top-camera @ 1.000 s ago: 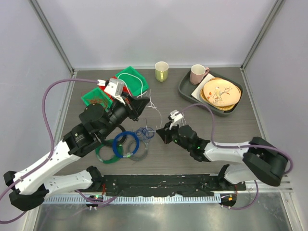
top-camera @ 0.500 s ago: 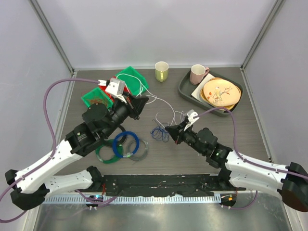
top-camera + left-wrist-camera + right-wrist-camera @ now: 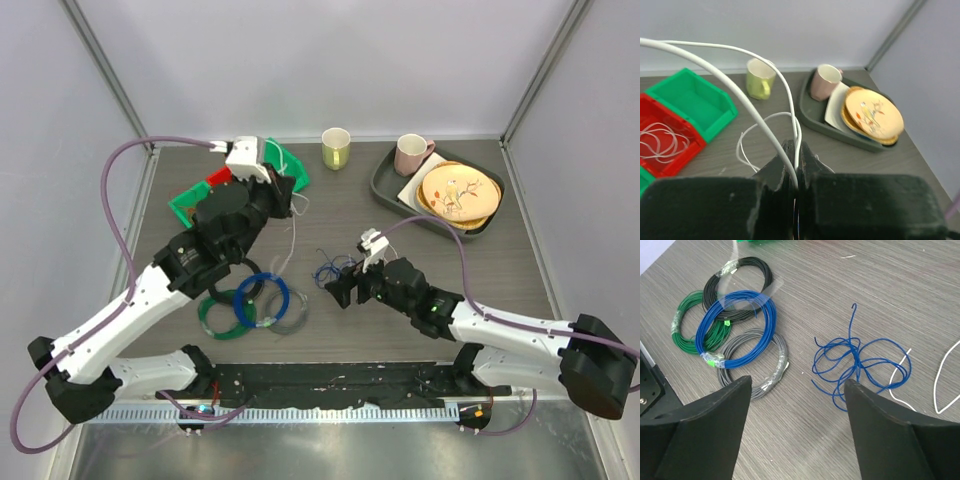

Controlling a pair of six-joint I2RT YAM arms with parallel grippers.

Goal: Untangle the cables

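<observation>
My left gripper (image 3: 286, 192) is at the back left near the bins, shut on a white cable (image 3: 765, 125). That cable loops out of the jaws (image 3: 796, 150) and hangs free in the air. A loose blue cable (image 3: 860, 360) lies in a tangle on the table (image 3: 334, 268). A bit of white cable (image 3: 945, 367) lies just right of it. My right gripper (image 3: 797, 385) hovers open just in front of the blue tangle (image 3: 340, 288), with nothing between its fingers.
Bundled coils lie front left: blue (image 3: 737, 327), black (image 3: 742, 287), green (image 3: 687, 330) and grey (image 3: 767, 370). Green and red bins (image 3: 270, 160) stand at the back left. A yellow-green mug (image 3: 335, 148) is at the back. A grey tray (image 3: 385, 190) holds a pink mug (image 3: 410, 153) and plates (image 3: 458, 192).
My right gripper has opened and let the blue cable drop onto the table. My left gripper has pulled the white cable back toward the bins, away from the blue one.
</observation>
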